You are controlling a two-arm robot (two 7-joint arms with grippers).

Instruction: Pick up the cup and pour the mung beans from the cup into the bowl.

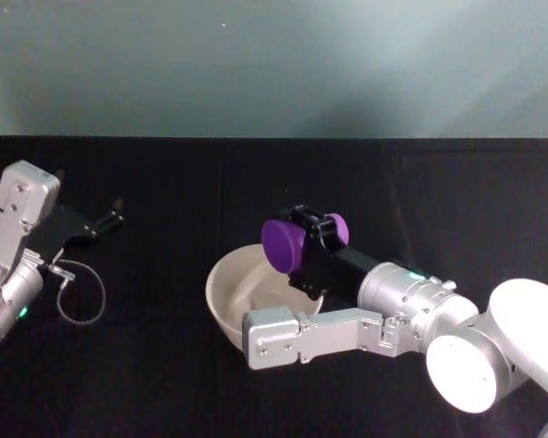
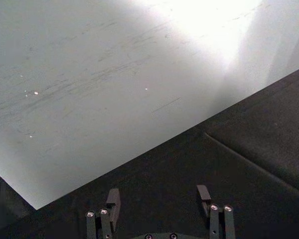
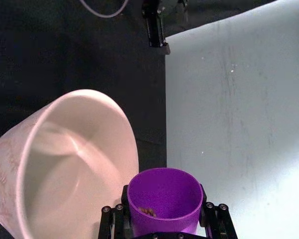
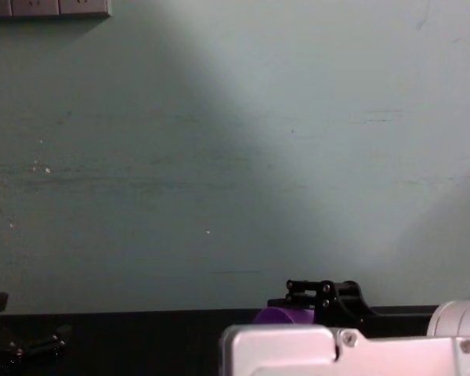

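Pouring stage: right gripper (image 3: 163, 213) clamps cup (image 1: 283, 245) at bowl (image 1: 221, 297) rim, beans (image 3: 148, 211) left inside, so tip further; left gripper (image 2: 158, 195) idles agape.

No legible text, label, brand or number in any view. Faint reddish marks on outer wall of bowl (image 3: 2, 169), seen in right wrist view, are too blurred to read; cannot tell whether lettering or pattern. Robot arm housings: no readable markings.
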